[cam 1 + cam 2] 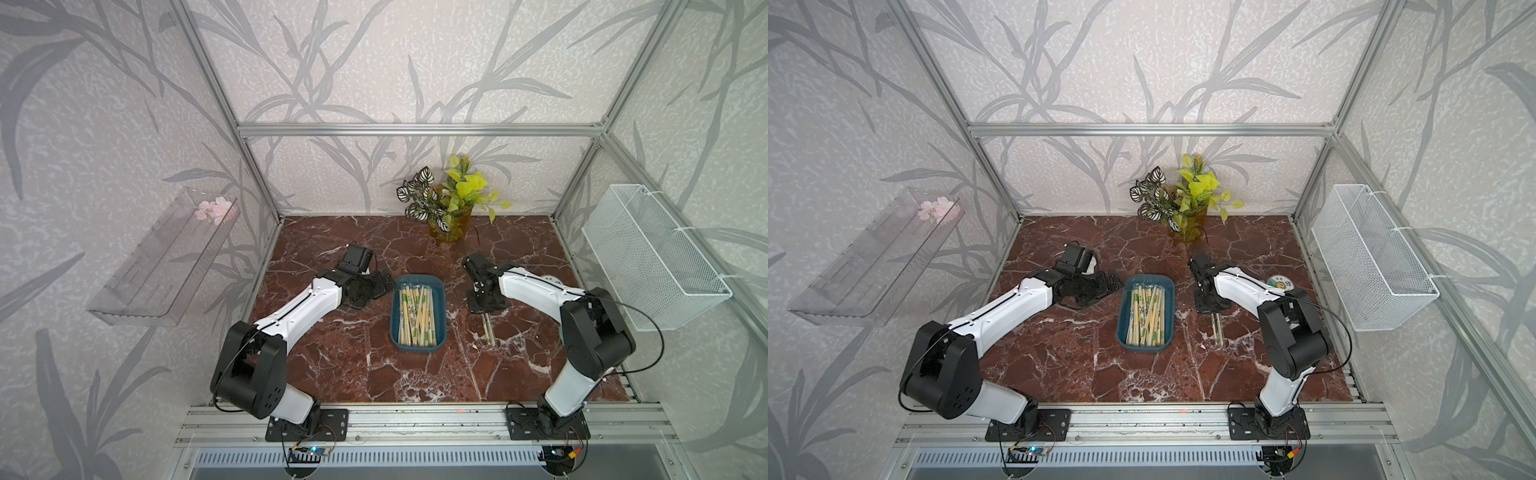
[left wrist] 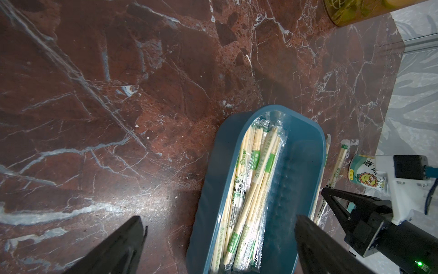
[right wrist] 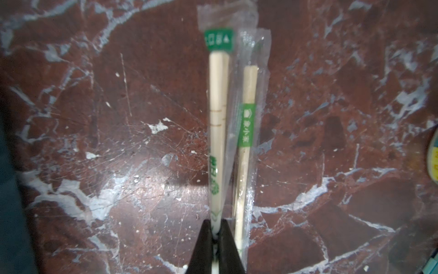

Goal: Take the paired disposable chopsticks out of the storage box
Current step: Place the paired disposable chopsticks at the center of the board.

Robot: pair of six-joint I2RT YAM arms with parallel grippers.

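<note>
While right hand (image 3: 216, 225) clenches chopstick pair (image 3: 216, 95) jutting ahead | second pair (image 3: 246, 123) beside | left hand (image 2: 219, 218) released

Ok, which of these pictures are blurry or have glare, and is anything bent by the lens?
Right wrist view: soft all over, print on the wrapped chopsticks smeared, a pale glare patch on the marble tabletop. Left wrist view: sharper, but the near fingers are dark blurs. In both top views: crisp and evenly lit, though the wide lens makes the metal frame splay outward.
</note>
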